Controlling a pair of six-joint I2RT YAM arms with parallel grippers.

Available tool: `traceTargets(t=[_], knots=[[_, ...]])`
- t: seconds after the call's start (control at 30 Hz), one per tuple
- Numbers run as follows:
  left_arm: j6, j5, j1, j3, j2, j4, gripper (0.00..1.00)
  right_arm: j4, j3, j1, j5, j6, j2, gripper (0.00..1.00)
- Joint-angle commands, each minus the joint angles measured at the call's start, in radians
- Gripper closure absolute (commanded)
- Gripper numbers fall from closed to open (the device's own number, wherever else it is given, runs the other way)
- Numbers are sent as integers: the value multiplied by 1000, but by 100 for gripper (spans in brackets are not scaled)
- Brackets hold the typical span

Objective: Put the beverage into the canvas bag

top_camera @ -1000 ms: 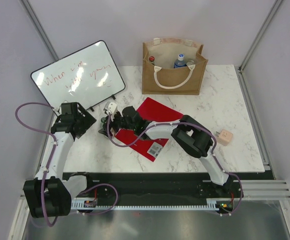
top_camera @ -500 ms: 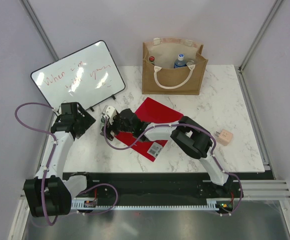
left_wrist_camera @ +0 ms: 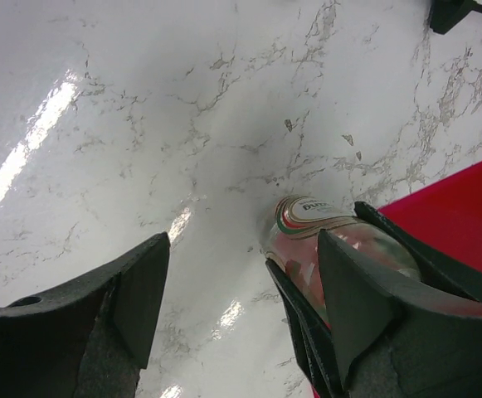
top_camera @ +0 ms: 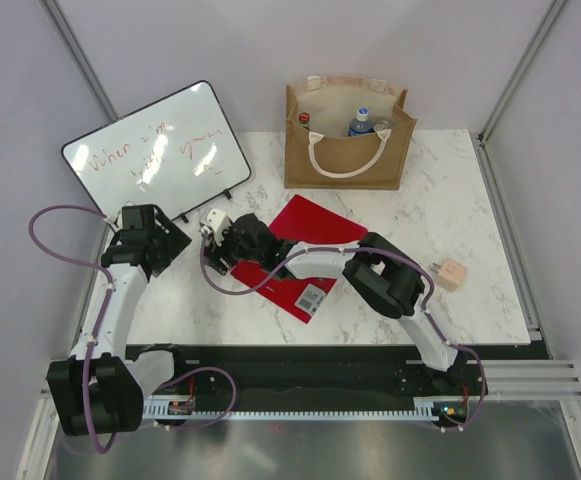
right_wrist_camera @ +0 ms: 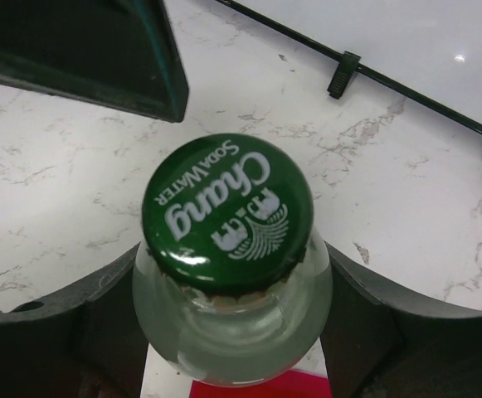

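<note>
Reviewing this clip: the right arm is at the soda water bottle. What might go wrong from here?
1. The right gripper clamps the soda water bottle on smooth, rounded glass just below the cap; it may slip or swing when lifted.
2. The left gripper hangs open right beside the bottle, so the arms might collide.
3. The canvas bag already holds bottles; the glass may knock against them.

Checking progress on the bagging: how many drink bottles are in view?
3. A soda bottle sits between the fingers of the right gripper; a red-capped bottle and a blue-capped bottle stand in the bag. More may be hidden inside.
</note>
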Motion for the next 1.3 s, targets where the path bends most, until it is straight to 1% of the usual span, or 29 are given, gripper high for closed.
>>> traceTargets(t=[0.0,0.03,0.13,0.27,0.3,0.37,0.43,0.5,0.53,0.6,0.63,0.67,0.77,0.9,1.03,1.27], knots=[[-15,-9,4,27,-32,26,21,-33,166,-15,75,-39,-137,100],[-9,-1,4,26,-32,30,21,-98,224,-25,86,-36,-144,100],[8,29,4,18,-34,47,21,-209,325,-42,151,-22,-171,100],[40,72,4,7,-42,73,20,-260,396,-96,204,13,-240,100],[52,113,3,9,-36,76,19,-278,421,-107,214,12,-243,100],[83,147,4,10,-32,84,18,-353,519,-137,254,-9,-239,100],[127,221,3,7,-37,107,18,-413,615,-176,296,-22,-233,100],[143,279,-2,-1,-43,122,18,-429,669,-206,305,-37,-228,100],[151,296,-3,-5,-49,136,18,-467,718,-240,310,-40,-225,100],[161,365,-9,-10,-52,156,17,-473,778,-278,326,-39,-220,100],[172,387,-9,-13,-55,164,17,-478,793,-320,331,-36,-216,100],[177,426,-14,-16,-55,182,17,-481,810,-340,330,-34,-210,100],[187,483,-22,-27,-62,211,18,-481,850,-410,311,-31,-202,100],[187,490,-26,-36,-69,221,18,-473,890,-487,302,-20,-176,100],[190,493,-28,-37,-72,219,18,-462,886,-573,297,4,-144,100],[192,499,-31,-37,-72,221,18,-444,873,-657,242,30,-78,100]])
